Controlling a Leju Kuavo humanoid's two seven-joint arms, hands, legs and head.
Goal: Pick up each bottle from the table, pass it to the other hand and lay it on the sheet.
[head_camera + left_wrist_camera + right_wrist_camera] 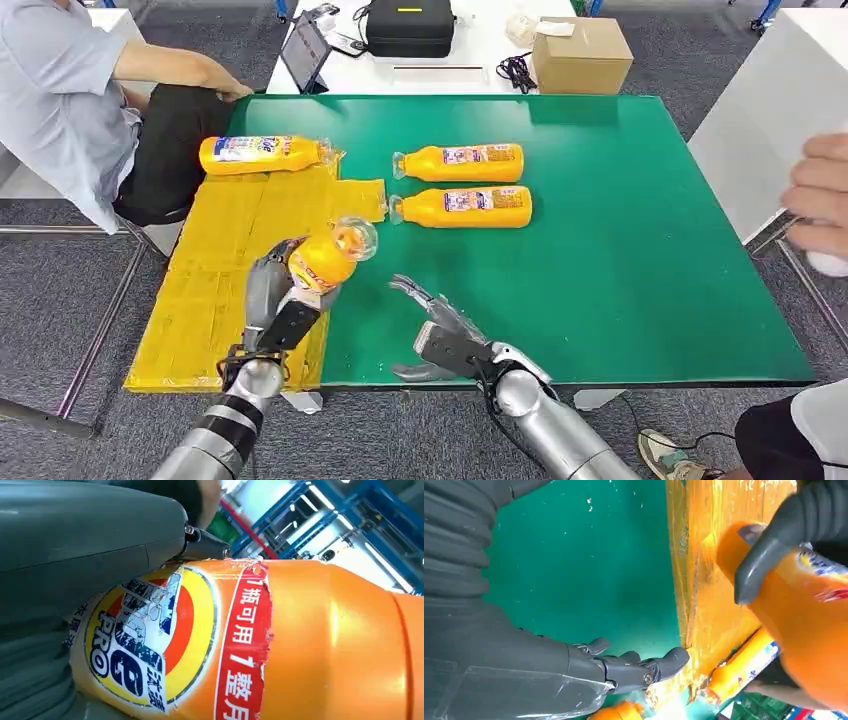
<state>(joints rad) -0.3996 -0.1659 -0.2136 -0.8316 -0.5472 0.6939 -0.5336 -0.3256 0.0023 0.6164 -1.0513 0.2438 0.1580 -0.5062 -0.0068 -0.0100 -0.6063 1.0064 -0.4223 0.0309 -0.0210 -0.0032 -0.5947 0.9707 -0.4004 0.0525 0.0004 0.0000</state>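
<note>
— What's closest to you right now?

— My two arms, coming in from below. The left robot hand (283, 290) is clamped around an orange bottle (325, 258), held up off the tabletop (620, 260) over the near right edge of the yellow sheet (215, 290). The right robot hand (432, 325) hangs just beside it over the green, fingers spread apart and holding nothing.

— Which way does the held bottle point?

— Its clear cap end tips up and away from me, slightly toward my right; the base sits down in my left palm. So its long axis runs roughly front-to-back, tilted, not flat.

— And the sheet from there?

— Directly under and to the left of the bottle. I judge the pass is done and the laying-down is what's left: lower and tip the bottle over so it rests lengthwise on the yellow.

— Anything already lying there?

— One bottle (262, 154) at the far end of the sheet, cap toward the right. Two more bottles (462, 184) lie side by side on the bare green, well apart from both hands, nearer my right one.

— Anyone around?

— A seated person (70, 100) at the far left, and someone's hand (822, 200) at the right edge.
</note>
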